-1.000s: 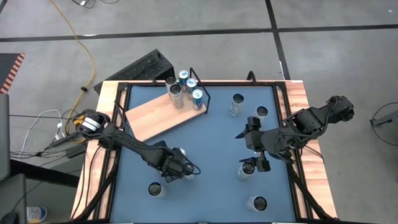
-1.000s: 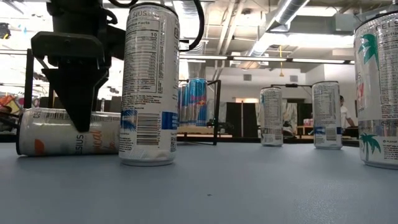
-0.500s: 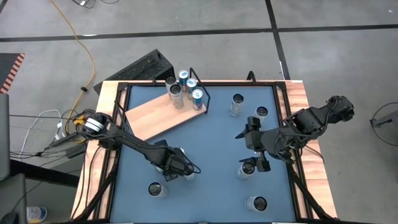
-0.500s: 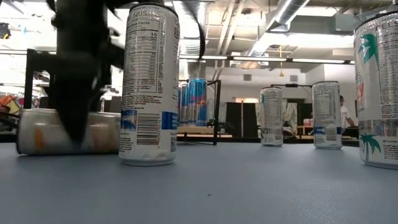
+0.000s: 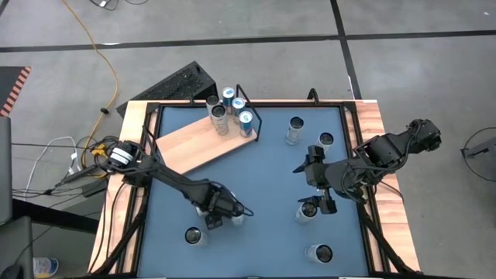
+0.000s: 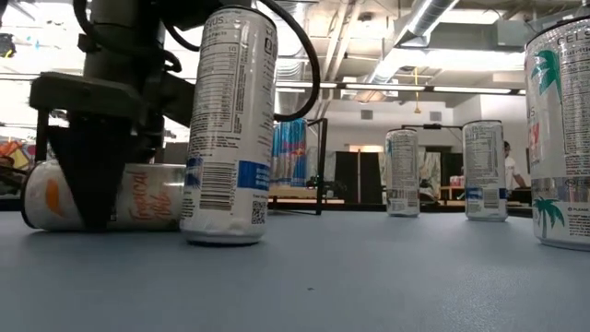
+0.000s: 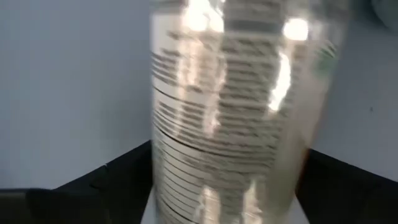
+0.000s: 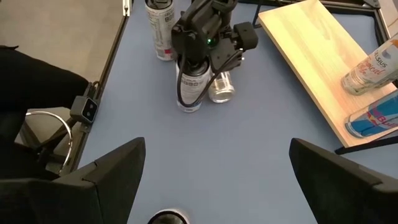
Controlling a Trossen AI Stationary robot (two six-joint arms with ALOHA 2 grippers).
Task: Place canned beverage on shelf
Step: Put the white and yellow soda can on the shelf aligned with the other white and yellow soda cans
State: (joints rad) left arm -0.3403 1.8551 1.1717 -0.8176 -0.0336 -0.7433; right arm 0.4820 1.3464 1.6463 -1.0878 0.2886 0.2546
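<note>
the left claw (image 5: 219,213) is low over the blue counter (image 5: 271,170), its fingers apart around a white can lying on its side; i cannot tell whether they press it. just beside that claw a second can (image 6: 111,195) stands upright, leaning a little. the shelf (image 5: 203,143) sits well beyond the left claw, several cans (image 5: 231,111) standing at its wire-framed end. the right claw (image 5: 319,203) hangs wide apart over another standing can (image 5: 308,209).

Bright ceiling strip lights (image 6: 433,14) are lighting the room evenly, casting only soft shadows on the desk (image 5: 271,170). The white can (image 7: 230,112) filling the left wrist view is blurring and catching glare.
</note>
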